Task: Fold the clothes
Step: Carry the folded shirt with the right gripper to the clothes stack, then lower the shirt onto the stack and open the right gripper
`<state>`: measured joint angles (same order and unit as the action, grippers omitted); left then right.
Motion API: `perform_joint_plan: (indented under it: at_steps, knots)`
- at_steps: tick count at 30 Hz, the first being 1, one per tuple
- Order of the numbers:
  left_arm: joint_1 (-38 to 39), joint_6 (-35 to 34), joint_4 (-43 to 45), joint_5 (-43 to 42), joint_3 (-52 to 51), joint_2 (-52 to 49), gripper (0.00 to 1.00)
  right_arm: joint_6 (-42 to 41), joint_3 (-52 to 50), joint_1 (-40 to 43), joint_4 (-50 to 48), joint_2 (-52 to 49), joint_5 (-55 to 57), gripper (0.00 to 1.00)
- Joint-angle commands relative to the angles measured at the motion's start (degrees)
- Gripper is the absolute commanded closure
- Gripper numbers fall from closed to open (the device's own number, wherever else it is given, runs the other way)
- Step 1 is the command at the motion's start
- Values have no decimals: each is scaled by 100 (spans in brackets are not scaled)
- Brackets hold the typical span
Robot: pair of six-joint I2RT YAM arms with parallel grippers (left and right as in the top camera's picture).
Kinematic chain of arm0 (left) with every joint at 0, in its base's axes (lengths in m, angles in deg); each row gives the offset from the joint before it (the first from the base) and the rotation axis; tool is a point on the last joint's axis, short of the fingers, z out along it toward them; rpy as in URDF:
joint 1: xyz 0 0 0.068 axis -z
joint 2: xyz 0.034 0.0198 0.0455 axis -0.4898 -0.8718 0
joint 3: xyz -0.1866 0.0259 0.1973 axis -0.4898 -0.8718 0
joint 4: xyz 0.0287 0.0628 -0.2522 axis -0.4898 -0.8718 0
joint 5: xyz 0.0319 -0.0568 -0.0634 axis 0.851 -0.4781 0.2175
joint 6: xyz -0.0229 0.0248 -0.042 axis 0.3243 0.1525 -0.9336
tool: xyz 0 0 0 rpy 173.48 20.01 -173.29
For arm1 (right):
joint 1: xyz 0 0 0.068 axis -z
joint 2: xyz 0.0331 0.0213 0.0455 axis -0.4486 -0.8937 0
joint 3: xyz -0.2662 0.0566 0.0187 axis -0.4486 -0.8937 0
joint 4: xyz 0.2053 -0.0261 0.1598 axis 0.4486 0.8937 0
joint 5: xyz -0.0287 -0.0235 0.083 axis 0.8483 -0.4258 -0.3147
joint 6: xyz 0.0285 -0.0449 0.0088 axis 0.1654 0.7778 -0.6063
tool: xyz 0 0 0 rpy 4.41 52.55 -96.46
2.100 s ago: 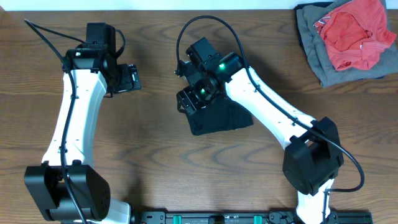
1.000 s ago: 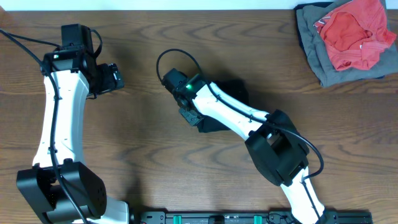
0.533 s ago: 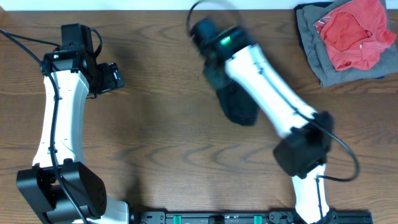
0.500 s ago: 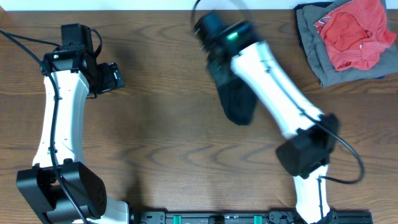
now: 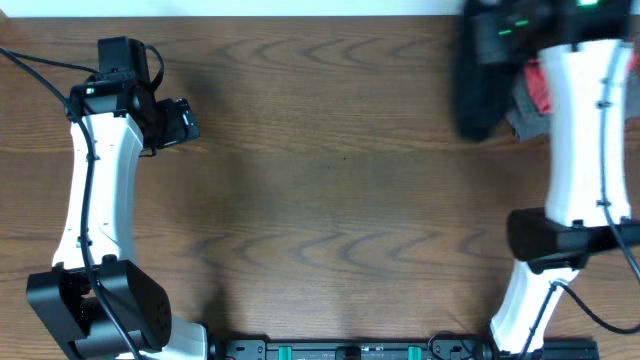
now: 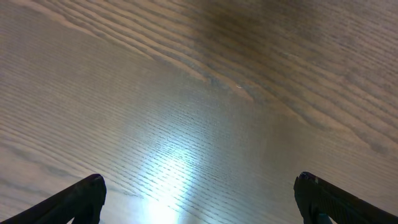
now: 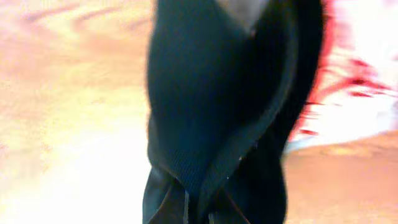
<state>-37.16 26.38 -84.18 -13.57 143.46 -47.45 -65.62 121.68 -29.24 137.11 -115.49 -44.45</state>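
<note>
A folded black garment (image 5: 474,92) hangs blurred at the back right, and my right gripper (image 5: 503,27) is shut on it. In the right wrist view the dark ribbed cloth (image 7: 211,93) fills the middle, bunched between the jaws of the right gripper (image 7: 199,213). Just beyond it lies the pile of clothes, with red fabric (image 5: 536,88) and grey fabric (image 5: 521,122) partly hidden behind my arm. The red fabric (image 7: 323,81) also shows at the right of the wrist view. My left gripper (image 5: 186,122) stands open over bare wood at the left, and the left gripper (image 6: 198,185) holds nothing.
The brown wooden table (image 5: 330,200) spans the view. My right arm's white links (image 5: 585,130) stand along the right edge. A black rail (image 5: 350,350) runs along the front edge.
My right arm has swung fast from the table's middle to the back right, carrying the black garment toward the pile. The left arm has stayed still and open.
</note>
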Motion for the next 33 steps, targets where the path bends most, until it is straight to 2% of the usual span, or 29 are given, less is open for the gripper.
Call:
perform_joint_plan:
  at_steps: [1,6,14,24,33]
  knots:
    - [-17,72,57,24,68,-11,2,223,293,498,-103,197,-116,99]
    - [-17,72,227,24,68,-11,2,208,273,1325,-426,190,232,99]
    - [-17,72,376,24,68,-11,2,-916,273,2098,-247,190,1049,99]
    - [-17,72,636,24,68,-11,2,-1209,267,2124,-1130,-120,1130,99]
    - [-17,74,809,24,68,-37,2,-1370,267,1939,-1622,-1121,1228,99]
